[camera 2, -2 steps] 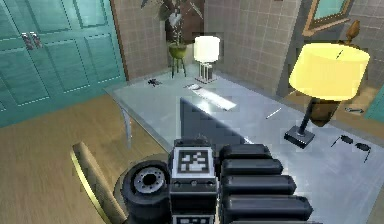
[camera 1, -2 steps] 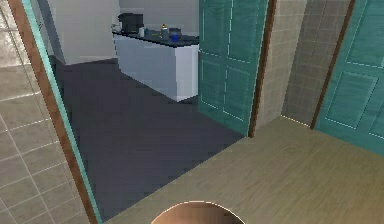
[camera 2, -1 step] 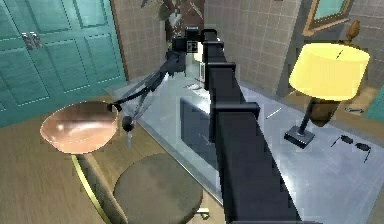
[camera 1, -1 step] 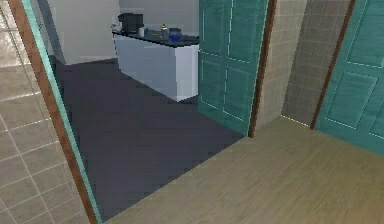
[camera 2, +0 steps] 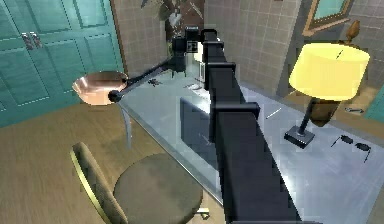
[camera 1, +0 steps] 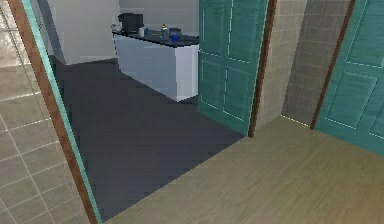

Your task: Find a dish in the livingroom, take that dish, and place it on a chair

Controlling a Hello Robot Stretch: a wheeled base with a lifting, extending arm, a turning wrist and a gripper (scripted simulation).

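In the forward view, a doorway gives onto a room with a dark, matt floor. At its far side stands a white desk (camera 1: 155, 62) with a dark top, plain and box-like. Some small dark things stand on it (too small for me to name). A teal door (camera 1: 232, 60) with raised panels stands at the right of the doorway. Near the camera lies a wooden floor (camera 1: 250, 190) of pale planks.

In the arm side view, the arm (camera 2: 235, 120), a dark square bar, reaches out over a glass desk (camera 2: 150, 110) with a smooth top that one can partly see through. At its far end the gripper (camera 2: 120, 93) holds the dish (camera 2: 98, 88), which is round, shallow and shiny, the colour of copper. The dish hangs past the corner of the glass desk, clear of the desk and of the floor. I judge it is held out there so that it can travel without striking the edge.

The chair (camera 2: 150, 185) stands just beside the near side of the glass desk. It has a round brown seat and a thin, curved, brown back with a yellow rim. The seat looks flat and wide enough for the dish, but the dish is off to the side of it and not yet over it.

A lamp (camera 2: 327, 72) with a yellow shade and a dark base stands on the glass desk, well apart from the dish, so I expect no trouble from it.
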